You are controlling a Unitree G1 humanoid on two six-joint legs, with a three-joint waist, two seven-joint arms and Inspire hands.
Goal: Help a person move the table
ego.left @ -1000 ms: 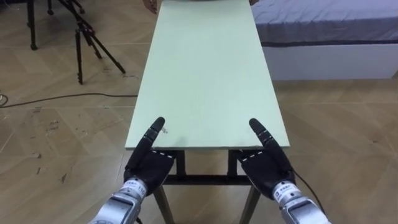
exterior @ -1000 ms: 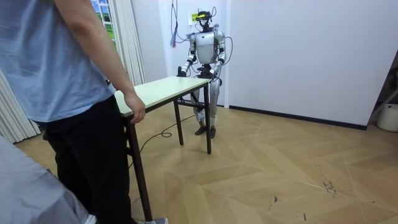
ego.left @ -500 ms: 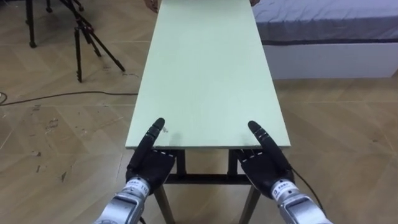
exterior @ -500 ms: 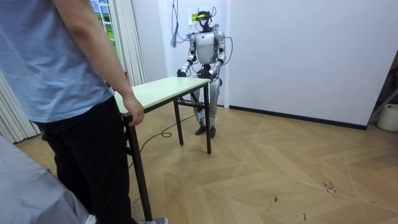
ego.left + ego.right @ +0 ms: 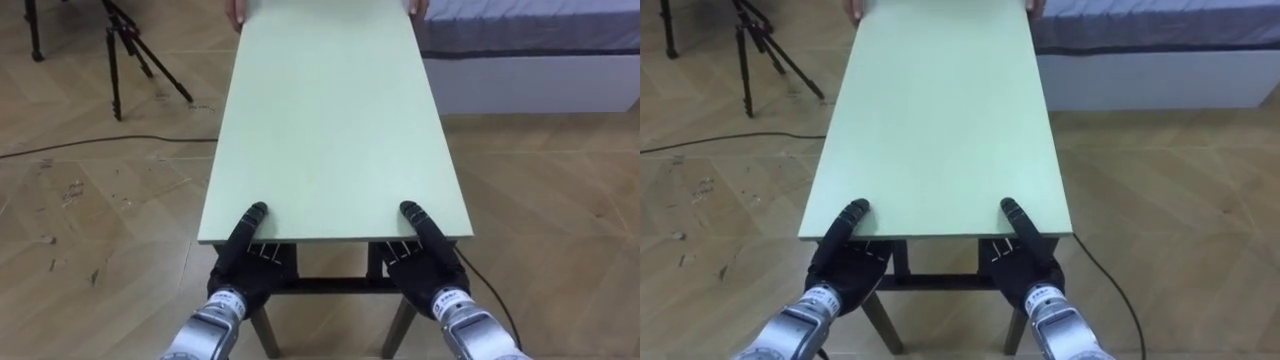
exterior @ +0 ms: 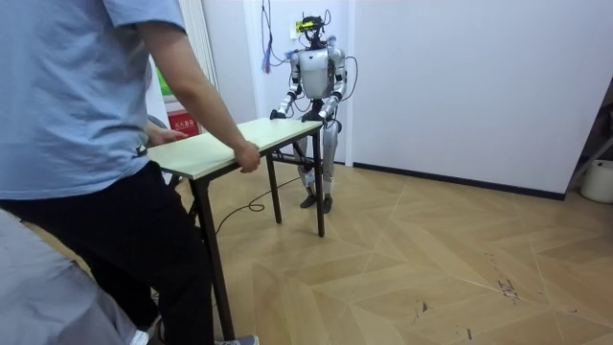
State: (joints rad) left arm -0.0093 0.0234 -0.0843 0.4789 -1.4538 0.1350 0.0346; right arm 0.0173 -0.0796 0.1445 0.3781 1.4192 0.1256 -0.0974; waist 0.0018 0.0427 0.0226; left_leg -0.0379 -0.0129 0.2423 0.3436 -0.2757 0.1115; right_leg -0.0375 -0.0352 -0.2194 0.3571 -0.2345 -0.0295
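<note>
Standing at one short end of a long, pale green table, the robot faces a person who stands at the opposite short end. The table rests level on dark legs on a wooden floor.

The robot's left hand sits at the table's near edge, towards its left corner. The thumb lies flat on the tabletop and the rest of the hand is tucked under the edge, so it is not possible to tell whether it is closed on the table. The right hand mirrors it near the table's right corner, thumb on top and the rest hidden beneath, and its grasp cannot be told either.

At the table's far end, the person leans forward with one hand curled over a corner of the top and the other on the same end.

Beyond the table's far left corner stands a black tripod. A dark cable runs across the floor to the table's left. A bed with a grey cover lies past the table's far right corner. A white wall rises behind the robot's end of the table.
</note>
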